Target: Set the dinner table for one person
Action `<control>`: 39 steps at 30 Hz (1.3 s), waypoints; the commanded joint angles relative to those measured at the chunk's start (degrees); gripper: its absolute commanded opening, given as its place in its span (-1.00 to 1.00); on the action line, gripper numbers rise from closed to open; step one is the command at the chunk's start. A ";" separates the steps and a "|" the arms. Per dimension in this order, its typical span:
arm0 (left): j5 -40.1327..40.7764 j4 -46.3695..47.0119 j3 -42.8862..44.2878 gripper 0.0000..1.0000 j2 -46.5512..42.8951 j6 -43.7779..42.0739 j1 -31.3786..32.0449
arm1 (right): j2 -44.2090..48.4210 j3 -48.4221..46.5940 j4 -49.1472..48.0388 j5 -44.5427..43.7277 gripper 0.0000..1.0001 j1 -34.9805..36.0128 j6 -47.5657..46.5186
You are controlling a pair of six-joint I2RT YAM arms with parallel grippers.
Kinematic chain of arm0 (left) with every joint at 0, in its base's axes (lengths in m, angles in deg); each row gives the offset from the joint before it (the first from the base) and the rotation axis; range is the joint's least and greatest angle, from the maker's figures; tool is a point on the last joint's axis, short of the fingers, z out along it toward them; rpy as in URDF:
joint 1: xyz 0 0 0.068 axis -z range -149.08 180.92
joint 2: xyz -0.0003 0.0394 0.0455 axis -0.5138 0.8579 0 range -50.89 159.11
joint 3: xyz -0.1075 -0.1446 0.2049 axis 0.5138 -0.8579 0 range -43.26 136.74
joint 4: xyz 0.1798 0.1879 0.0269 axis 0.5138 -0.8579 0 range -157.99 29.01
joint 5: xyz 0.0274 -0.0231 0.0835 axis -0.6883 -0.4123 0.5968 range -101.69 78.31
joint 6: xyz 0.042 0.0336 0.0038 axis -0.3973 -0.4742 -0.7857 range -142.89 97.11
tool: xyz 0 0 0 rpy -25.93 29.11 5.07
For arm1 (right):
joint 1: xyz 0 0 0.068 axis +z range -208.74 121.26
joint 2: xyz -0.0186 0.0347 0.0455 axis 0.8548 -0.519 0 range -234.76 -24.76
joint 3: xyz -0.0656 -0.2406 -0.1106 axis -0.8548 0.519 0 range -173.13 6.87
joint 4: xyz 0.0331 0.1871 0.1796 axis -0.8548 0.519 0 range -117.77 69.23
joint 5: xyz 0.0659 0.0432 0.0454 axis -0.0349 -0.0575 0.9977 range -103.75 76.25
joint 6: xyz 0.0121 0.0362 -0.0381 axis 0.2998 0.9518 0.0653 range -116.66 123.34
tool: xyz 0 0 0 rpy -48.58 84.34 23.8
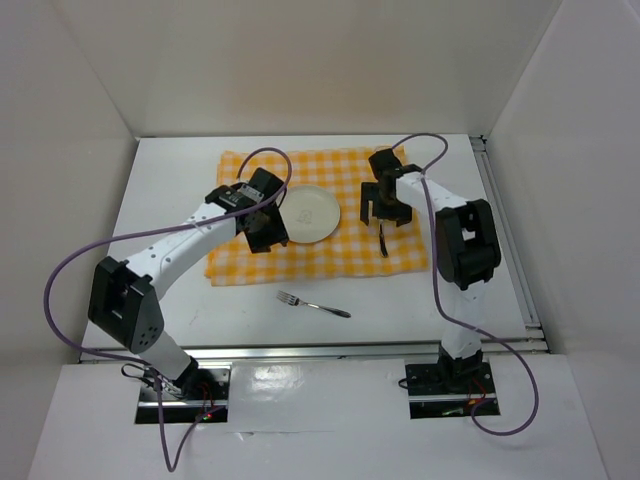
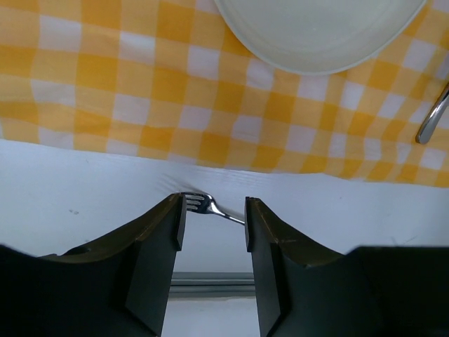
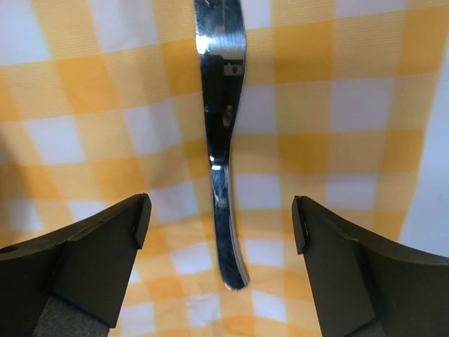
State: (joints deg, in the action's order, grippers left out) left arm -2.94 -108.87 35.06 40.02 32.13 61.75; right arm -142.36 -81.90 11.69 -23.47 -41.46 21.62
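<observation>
On the white dinner table (image 1: 170,200) lies a yellow-and-white checked cloth (image 1: 250,265) with a white plate (image 1: 310,213) at its middle. A metal knife (image 1: 383,238) rests on the cloth to the right of the plate. My right gripper (image 1: 385,215) hovers just over it, open wide. In the right wrist view the knife (image 3: 223,140) lies free between the spread fingers of that gripper (image 3: 221,217). A fork (image 1: 313,304) lies on the bare table in front of the cloth. My left gripper (image 1: 262,235) hangs open and empty over the cloth's left part, beside the plate. The left wrist view shows the fork (image 2: 210,207) beyond its fingers.
Metal rails (image 1: 340,350) run along the table's near edge and its right side (image 1: 505,230). White walls enclose the table on three sides. The left wrist view shows the plate's rim (image 2: 319,67) and the knife's end (image 2: 433,116) on the cloth (image 2: 140,91).
</observation>
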 commanded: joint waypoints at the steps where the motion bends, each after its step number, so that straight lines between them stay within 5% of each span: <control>1: 0.03 -1.25 -0.54 0.11 -2.94 4.83 0.64 | 10.27 -0.44 0.27 0.30 0.89 0.39 0.35; 5: 3.45 -3.36 0.77 0.11 -5.13 5.80 1.16 | 19.32 6.22 -4.56 7.84 0.72 4.33 -2.88; 11: 6.97 -6.97 8.32 0.11 -5.92 2.20 -3.84 | 26.36 17.74 -8.26 14.54 0.54 22.42 -10.97; 16: 8.12 -11.97 21.41 0.13 -3.21 -5.36 -10.34 | 27.51 24.34 -11.15 9.10 0.48 35.78 -13.71; 27: -1.72 -8.29 24.16 0.24 -6.53 -12.22 -25.81 | 17.15 24.70 -15.90 7.44 0.32 43.10 -18.46; 39: -5.33 -6.88 17.75 0.24 -7.68 -13.36 -26.87 | 12.66 27.07 -19.15 7.95 0.00 43.10 -16.79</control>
State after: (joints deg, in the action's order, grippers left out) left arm -6.96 -116.56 54.17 34.69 20.33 35.02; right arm -128.06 -55.89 -4.18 -15.47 1.29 4.64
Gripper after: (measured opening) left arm 0.620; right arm 0.511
